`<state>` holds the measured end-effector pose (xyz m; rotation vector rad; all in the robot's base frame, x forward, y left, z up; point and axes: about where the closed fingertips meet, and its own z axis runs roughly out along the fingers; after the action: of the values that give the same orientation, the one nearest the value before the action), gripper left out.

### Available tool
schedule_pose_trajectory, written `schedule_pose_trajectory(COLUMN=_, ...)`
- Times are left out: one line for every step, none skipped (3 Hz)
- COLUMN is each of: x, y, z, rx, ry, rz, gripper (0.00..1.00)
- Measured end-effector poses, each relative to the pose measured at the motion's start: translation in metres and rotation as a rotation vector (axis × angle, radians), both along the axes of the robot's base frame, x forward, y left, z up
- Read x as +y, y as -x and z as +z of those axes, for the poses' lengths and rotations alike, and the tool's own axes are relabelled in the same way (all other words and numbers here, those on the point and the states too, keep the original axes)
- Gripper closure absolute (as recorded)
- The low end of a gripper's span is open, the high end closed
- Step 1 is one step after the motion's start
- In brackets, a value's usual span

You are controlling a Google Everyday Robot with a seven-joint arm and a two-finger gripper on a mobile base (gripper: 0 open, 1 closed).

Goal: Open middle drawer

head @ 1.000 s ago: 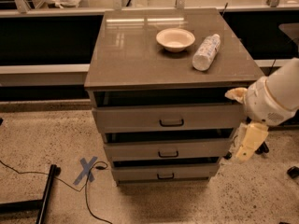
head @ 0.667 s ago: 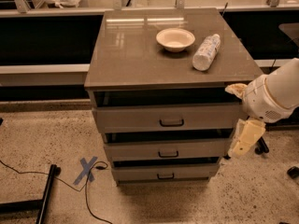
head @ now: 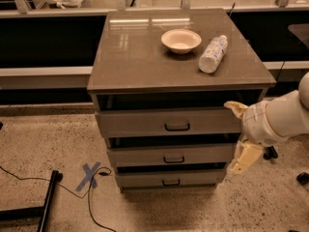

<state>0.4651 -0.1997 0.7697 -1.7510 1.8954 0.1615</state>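
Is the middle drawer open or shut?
Shut: the middle drawer front sits flush in the cabinet, no tray showing. The gripper hangs at its right end, off the handle.

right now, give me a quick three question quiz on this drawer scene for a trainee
1. True or false: the gripper is shut on the middle drawer handle.
2. What lies beside the bowl on the cabinet top? A) a plastic bottle B) a mug C) a sponge
3. In the camera view, at which end of the drawer fronts is the gripper?

Key: 1 false, it is open and holds nothing. 2 A. 3 the right end.
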Motion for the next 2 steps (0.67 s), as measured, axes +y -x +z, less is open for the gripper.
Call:
schedule_pose_trajectory(x=-0.0034, y=-0.0062, z=-0.0230, rx=-0.106, ry=-0.038, rz=0.050, gripper=0.00)
schedule_pose_trajectory(x=-0.0062, y=-0.0063, z=-0.0236, rx=-0.148, ry=-0.012, rz=0.106, gripper=0.00)
